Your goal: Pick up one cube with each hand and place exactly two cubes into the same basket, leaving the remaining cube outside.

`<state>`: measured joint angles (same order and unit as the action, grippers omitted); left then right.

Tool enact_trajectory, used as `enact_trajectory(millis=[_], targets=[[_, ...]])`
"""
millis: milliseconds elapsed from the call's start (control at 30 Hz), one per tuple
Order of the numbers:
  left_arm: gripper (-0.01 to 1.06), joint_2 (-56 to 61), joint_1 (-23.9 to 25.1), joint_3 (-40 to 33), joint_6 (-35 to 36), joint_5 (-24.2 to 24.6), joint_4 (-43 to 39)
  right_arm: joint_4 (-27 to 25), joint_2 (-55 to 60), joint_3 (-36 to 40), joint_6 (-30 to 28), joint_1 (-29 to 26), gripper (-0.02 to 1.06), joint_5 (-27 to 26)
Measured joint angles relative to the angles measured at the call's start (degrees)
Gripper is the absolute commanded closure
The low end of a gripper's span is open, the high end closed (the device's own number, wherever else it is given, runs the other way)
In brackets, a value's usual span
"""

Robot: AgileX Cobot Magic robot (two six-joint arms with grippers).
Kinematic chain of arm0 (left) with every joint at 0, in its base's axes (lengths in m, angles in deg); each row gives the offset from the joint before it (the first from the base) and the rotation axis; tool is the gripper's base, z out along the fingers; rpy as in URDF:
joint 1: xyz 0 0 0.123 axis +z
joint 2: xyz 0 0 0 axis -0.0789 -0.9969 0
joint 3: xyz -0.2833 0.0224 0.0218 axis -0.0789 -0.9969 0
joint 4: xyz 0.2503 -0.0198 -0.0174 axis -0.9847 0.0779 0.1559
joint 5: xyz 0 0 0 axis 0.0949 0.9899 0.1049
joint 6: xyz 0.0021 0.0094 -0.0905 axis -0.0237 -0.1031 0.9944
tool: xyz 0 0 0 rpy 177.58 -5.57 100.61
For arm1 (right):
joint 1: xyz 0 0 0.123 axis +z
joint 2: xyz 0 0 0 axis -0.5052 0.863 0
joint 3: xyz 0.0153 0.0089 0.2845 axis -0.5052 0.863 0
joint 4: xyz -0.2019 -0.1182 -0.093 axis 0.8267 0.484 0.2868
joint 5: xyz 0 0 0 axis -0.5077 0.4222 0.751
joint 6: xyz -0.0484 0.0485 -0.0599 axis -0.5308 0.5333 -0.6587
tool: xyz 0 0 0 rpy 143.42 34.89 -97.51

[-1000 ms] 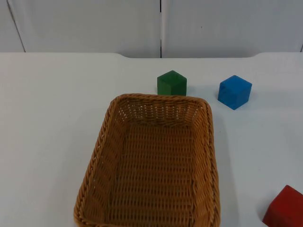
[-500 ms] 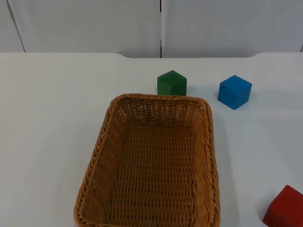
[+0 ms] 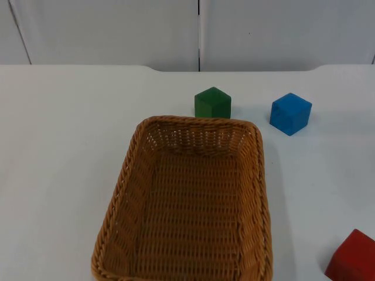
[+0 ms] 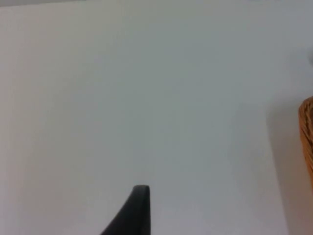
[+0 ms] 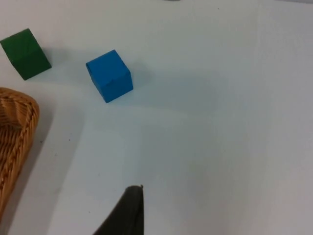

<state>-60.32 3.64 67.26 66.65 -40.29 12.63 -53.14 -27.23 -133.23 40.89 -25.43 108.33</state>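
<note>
While both arms wait, whether either claw is apart or together I cannot tell; left gripper (image 4: 139, 215) hangs over bare table, and right gripper (image 5: 128, 213) should descend squarely over the blue wooden cube (image 5: 109, 75), at three o'clock from the green wooden cube (image 3: 212, 103), beyond the woven wicker basket (image 3: 132, 172).

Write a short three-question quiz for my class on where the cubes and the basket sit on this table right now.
1. True or false: the wicker basket already holds a cube.
2. Which cube stands just beyond the basket's far rim? A) green cube B) blue cube C) red cube
3. Fill in: the cube at the table's near right edge, partly cut off in the top view, is ____.

Key
1. False: the basket is empty, and all three cubes stand outside it on the white table.
2. A
3. red
</note>
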Motion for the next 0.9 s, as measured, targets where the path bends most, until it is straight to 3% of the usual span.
enact_trajectory(millis=[167, 300, 733, 900], targets=[[0.00, -4.61, 0.00, 4.42, -2.83, -0.10, 3.74, 0.00, 3.94, 0.00, -0.80, 0.00, 0.02, -3.44], [0.00, -9.69, 0.00, 7.71, -9.86, -0.24, 10.58, 0.00, 8.72, -1.13, -1.93, 0.00, 0.02, -5.79], [0.00, -23.45, 0.00, 16.20, -20.66, -0.48, 17.25, -0.37, 20.52, -12.32, -3.15, 0.00, 0.02, -4.61], [0.00, -28.75, 0.00, 20.66, -24.02, -0.48, 19.31, -2.11, 26.19, -17.30, -6.50, 0.11, 0.02, -3.12]])
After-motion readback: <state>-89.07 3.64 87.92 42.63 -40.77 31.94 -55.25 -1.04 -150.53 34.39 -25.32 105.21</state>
